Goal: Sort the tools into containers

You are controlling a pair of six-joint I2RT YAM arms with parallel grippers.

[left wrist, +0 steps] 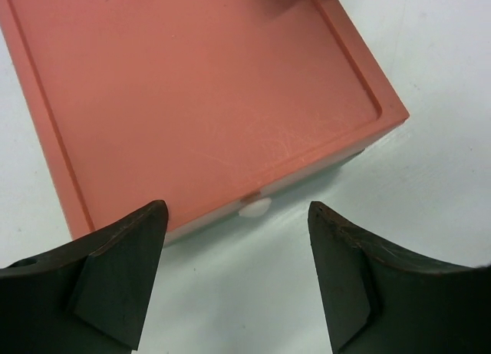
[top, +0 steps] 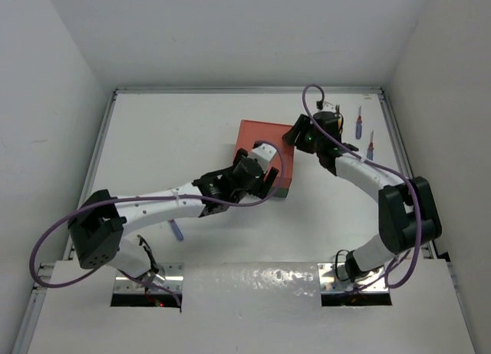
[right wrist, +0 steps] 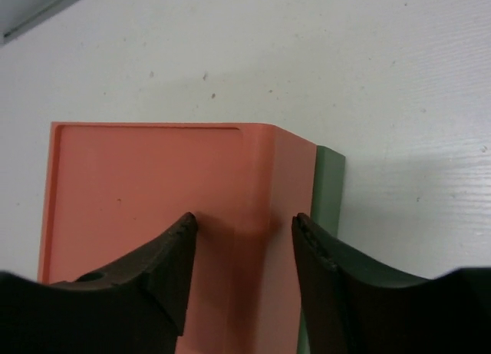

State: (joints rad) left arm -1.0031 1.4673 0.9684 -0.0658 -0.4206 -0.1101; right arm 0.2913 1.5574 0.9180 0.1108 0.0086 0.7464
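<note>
finds a first screwdriver (top: 176, 229) flat on the table (top: 169, 139), well behind the left gripper (left wrist: 234, 281) and just beside that arm's white link. records the left gripper's fingers (left wrist: 115, 277) standing wide apart, clamped on nothing, with bare table between them. places the salmon-red box (left wrist: 192, 85) just ahead of those fingertips, its recessed top towards the wrist camera and its front wall nearest the tool. places the small white knob (left wrist: 255, 208) on that front wall, in line with the gap between the fingers and a little ahead of it, not touched. notes the dark green box (right wrist: 328, 185) under the salmon-red one, a strip of it showing past the salmon wall next to the right gripper's outer finger. finds the right gripper (right wrist: 242, 285) astride a corner of the salmon-red box, one finger over the top and the other beside the side wall. cannot tell whether those fingers press the box or stand clear of it. logs a second screwdriver (top: 358, 125) and a third screwdriver (top: 370, 147) on the table to the outer side of the right gripper, near it, apart from each other, roughly parallel, untouched.
</note>
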